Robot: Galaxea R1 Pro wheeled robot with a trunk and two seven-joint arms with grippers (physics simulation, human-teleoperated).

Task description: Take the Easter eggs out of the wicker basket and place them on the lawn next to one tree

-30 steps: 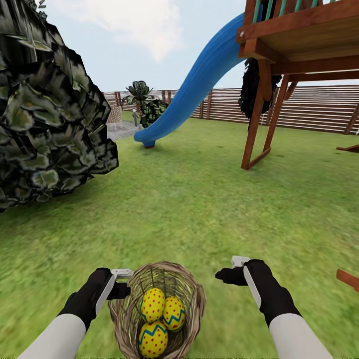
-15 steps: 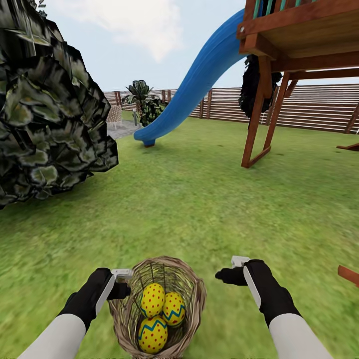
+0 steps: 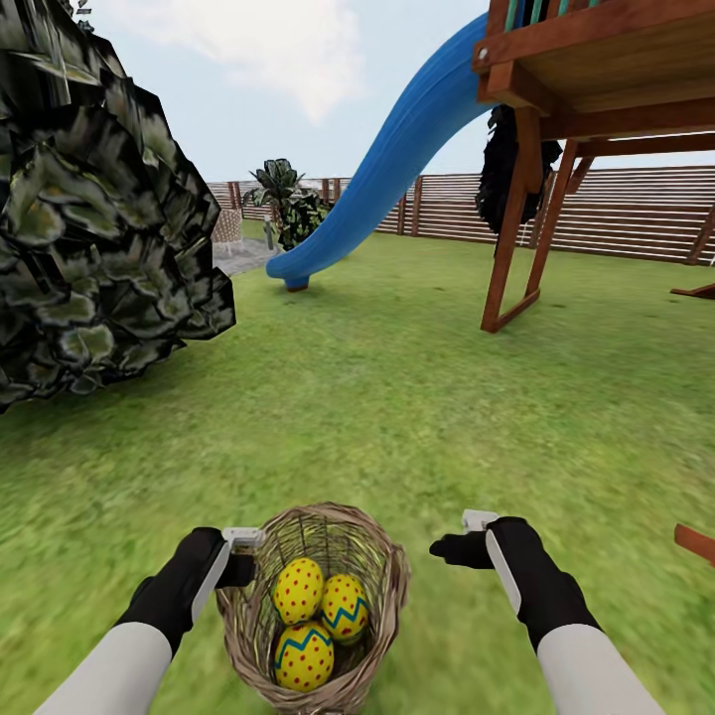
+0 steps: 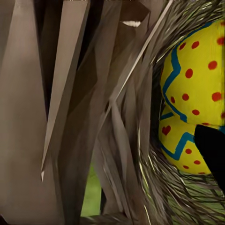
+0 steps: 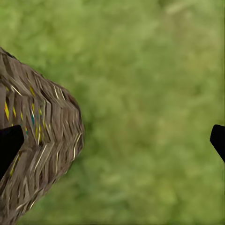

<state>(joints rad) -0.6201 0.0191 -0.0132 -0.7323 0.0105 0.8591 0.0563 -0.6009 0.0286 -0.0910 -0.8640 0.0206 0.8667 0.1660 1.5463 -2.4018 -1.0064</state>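
Observation:
The wicker basket [image 3: 389, 568] hangs tilted between my arms, low in the head view, just above the lawn [image 3: 397, 417]. Inside lie the three Easter eggs, yellow with red dots: one at the back left [image 3: 299, 590], one at the right [image 3: 345, 607] and one in front [image 3: 304, 655]. My left gripper [image 3: 243, 568] is shut on the basket's left rim. In the left wrist view the weave is very close, and beyond it are two eggs [image 4: 197, 79] [image 4: 180, 145]. My right gripper [image 3: 452, 546] is open to the basket's right, apart from it, over grass [image 5: 150, 93]. The grey-brown-trunked tree is out of view.
A big dark leafy mass [image 3: 99, 218] fills the left side. Ahead stand a blue slide [image 3: 387, 169] and a wooden play tower [image 3: 536, 179], with a slatted fence [image 3: 616, 214] behind. A small palm-like plant [image 3: 283, 199] grows by the fence. Grass stretches ahead between these.
The basket with its eggs has shifted a little up and to the left between my arms. The garden has slid slightly in the picture, so the camera has moved. Both arms hold their pose.

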